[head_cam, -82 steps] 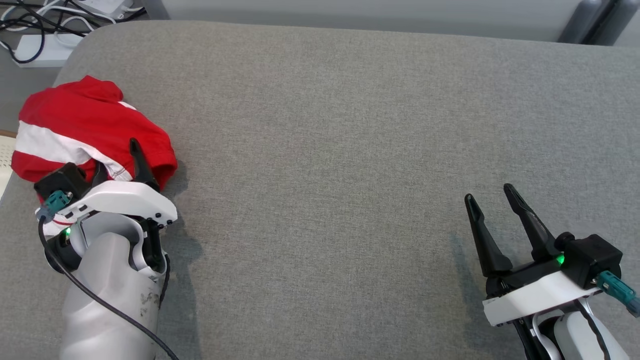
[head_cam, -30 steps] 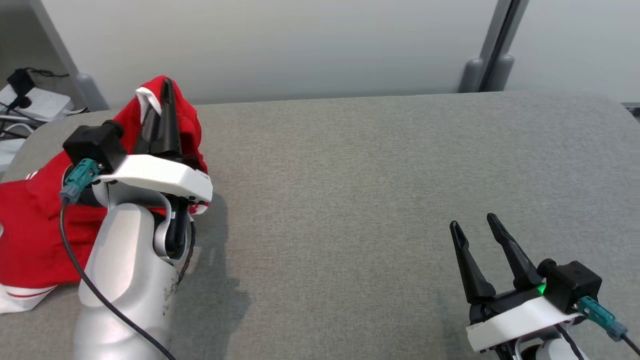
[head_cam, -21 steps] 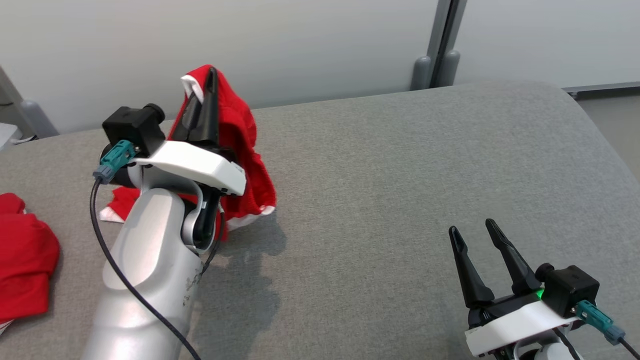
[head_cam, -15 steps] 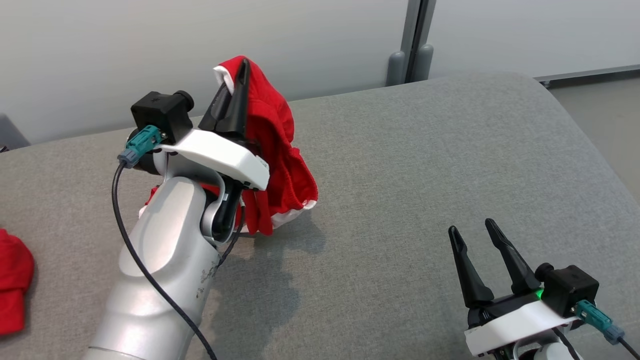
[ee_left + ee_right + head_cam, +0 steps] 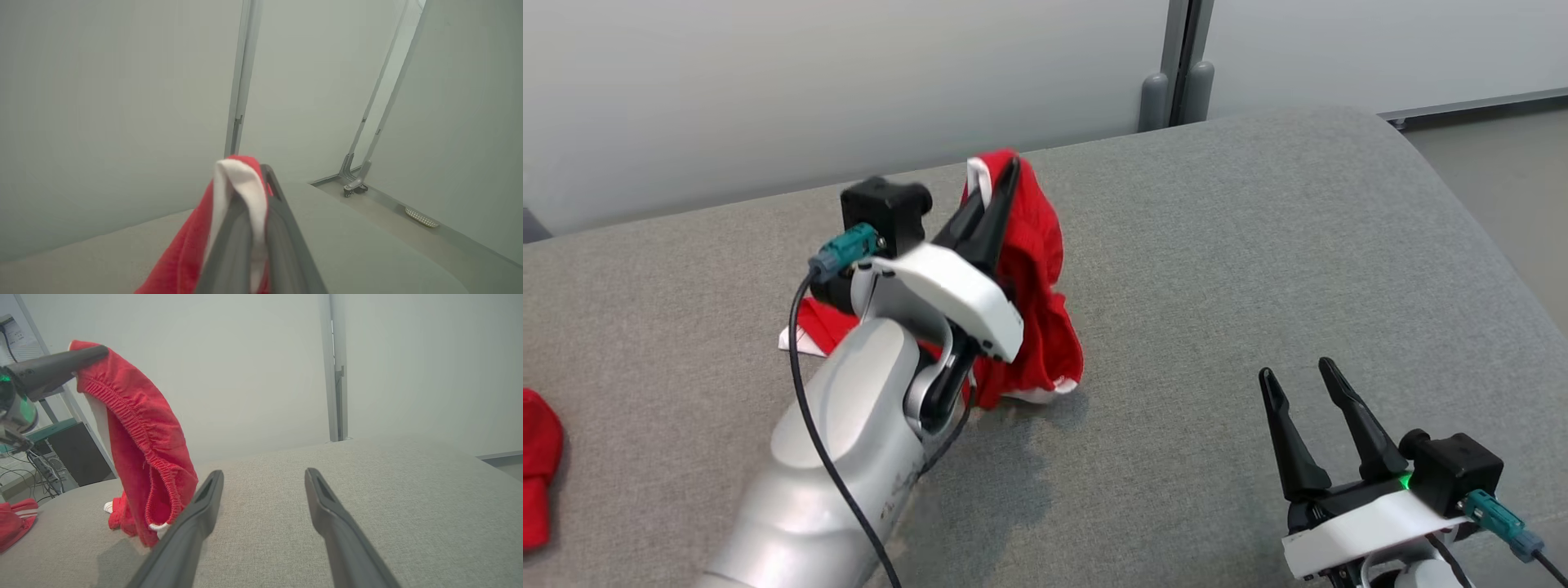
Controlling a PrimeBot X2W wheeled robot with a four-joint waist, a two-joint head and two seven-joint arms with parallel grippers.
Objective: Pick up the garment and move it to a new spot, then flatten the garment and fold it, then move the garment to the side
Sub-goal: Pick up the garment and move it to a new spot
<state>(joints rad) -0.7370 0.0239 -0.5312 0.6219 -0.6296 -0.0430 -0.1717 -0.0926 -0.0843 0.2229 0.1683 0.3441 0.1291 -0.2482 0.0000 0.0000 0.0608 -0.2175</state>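
The garment (image 5: 1033, 286) is red with white trim and an elastic waistband. It hangs from my left gripper (image 5: 1005, 175), which is shut on its upper edge above the middle of the grey fabric table (image 5: 1258, 229). The garment's lower end rests crumpled on the surface. In the left wrist view the closed fingers (image 5: 278, 228) pinch a white fold of the garment (image 5: 184, 253). My right gripper (image 5: 1297, 371) stands open and empty near the table's front right. From the right wrist, the garment (image 5: 143, 428) hangs left of the open right gripper (image 5: 264, 473).
Another red cloth (image 5: 535, 465) lies at the table's far left edge. A pale wall with a grey post (image 5: 1176, 65) stands behind the table, and floor (image 5: 1503, 163) shows beyond the rounded right end. Shelving and cables (image 5: 41, 465) stand off to the left.
The head camera has swung right. My left gripper has lifted the garment off the left-hand pile and carried it toward the table's middle. The right gripper has moved and risen a little.
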